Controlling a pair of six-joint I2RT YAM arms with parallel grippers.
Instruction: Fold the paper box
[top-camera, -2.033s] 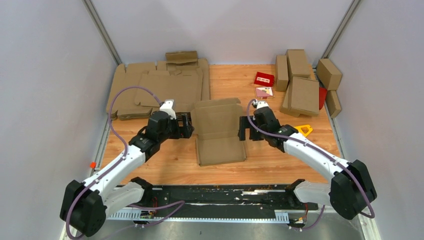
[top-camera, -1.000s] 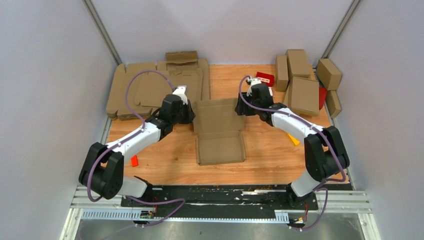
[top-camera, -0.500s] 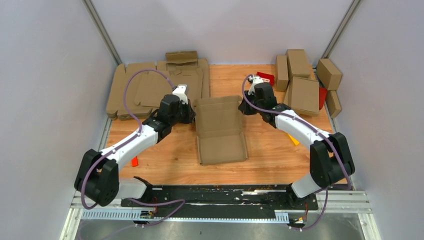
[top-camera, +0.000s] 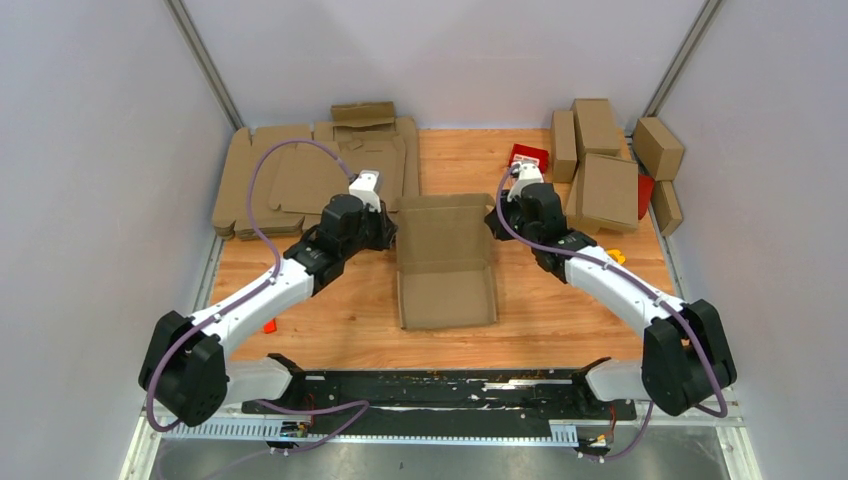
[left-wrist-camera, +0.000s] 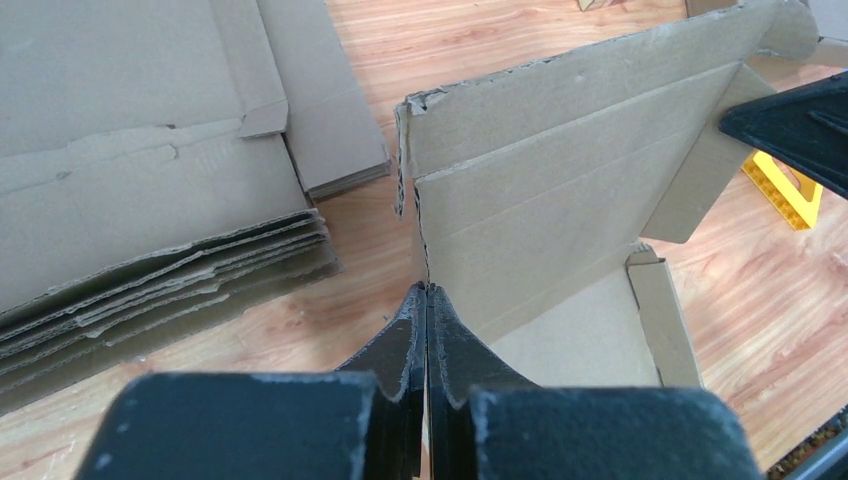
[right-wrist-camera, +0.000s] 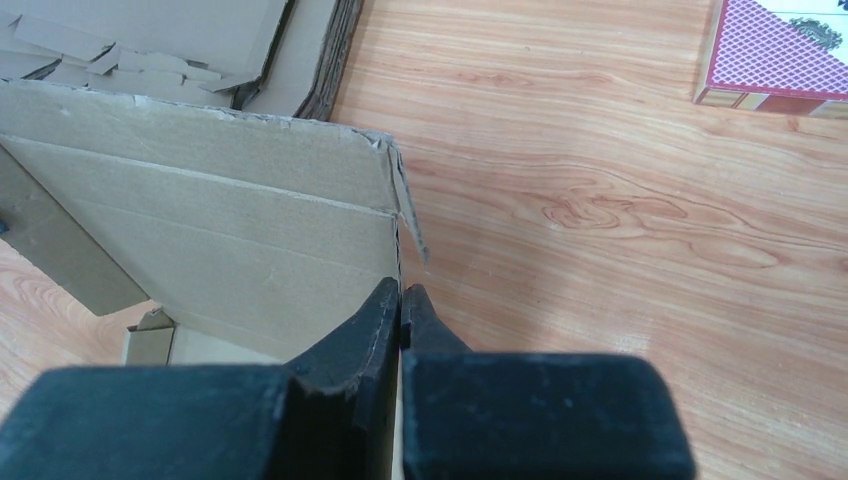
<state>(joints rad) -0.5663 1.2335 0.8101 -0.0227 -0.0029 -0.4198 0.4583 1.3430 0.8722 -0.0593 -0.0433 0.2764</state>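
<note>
The paper box (top-camera: 445, 262) lies open in the middle of the table, its base flat and its rear panel tilted up. My left gripper (top-camera: 390, 228) is at that panel's left edge. In the left wrist view the gripper (left-wrist-camera: 427, 290) is shut on the edge of the paper box (left-wrist-camera: 560, 190). My right gripper (top-camera: 492, 222) is at the panel's right edge. The right wrist view shows the gripper (right-wrist-camera: 401, 288) shut on that edge of the paper box (right-wrist-camera: 220, 230). A narrow side flap (left-wrist-camera: 660, 320) stands along the base.
A pile of flat brown blanks (top-camera: 300, 175) fills the back left. Folded brown boxes (top-camera: 600, 170) stand at the back right beside a small red carton (top-camera: 528, 156). A yellow piece (top-camera: 612, 256) lies under the right arm, and an orange piece (top-camera: 268, 325) lies near the left arm.
Both grippers have closed on the side edges of the raised panel. The arms shifted a little and the panel now stands more upright.
</note>
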